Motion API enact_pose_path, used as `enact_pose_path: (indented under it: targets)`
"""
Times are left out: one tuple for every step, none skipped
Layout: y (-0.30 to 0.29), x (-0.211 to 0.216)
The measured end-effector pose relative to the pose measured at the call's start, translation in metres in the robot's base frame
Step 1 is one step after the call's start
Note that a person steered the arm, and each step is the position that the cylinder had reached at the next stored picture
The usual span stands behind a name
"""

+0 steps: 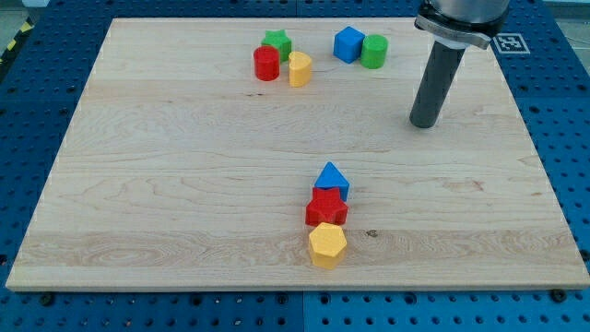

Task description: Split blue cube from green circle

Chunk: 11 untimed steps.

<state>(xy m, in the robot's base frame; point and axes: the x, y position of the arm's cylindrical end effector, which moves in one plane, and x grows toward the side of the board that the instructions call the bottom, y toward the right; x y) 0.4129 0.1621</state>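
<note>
The blue cube [348,44] sits near the view's top, touching the green circle [373,52] on its right side. My tip [423,123] rests on the board below and to the right of the green circle, well apart from both blocks. The dark rod rises from it toward the view's top right.
A green star [276,41], a red cylinder [266,64] and a yellow block [300,69] cluster left of the blue cube. Near the view's bottom centre a blue triangle [332,179], a red star [326,207] and a yellow hexagon [327,244] form a column. The wooden board [138,184] lies on a blue pegboard.
</note>
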Motion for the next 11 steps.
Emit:
enact_pose_path:
  targets:
    - [0.001, 0.000]
    - [0.017, 0.000]
    - [0.049, 0.000]
    - [0.049, 0.000]
    - [0.049, -0.038]
    - [0.038, -0.107]
    - [-0.004, -0.181]
    - [-0.067, -0.190]
    - [-0.095, -0.188]
    - [-0.097, -0.157]
    - [-0.097, -0.144]
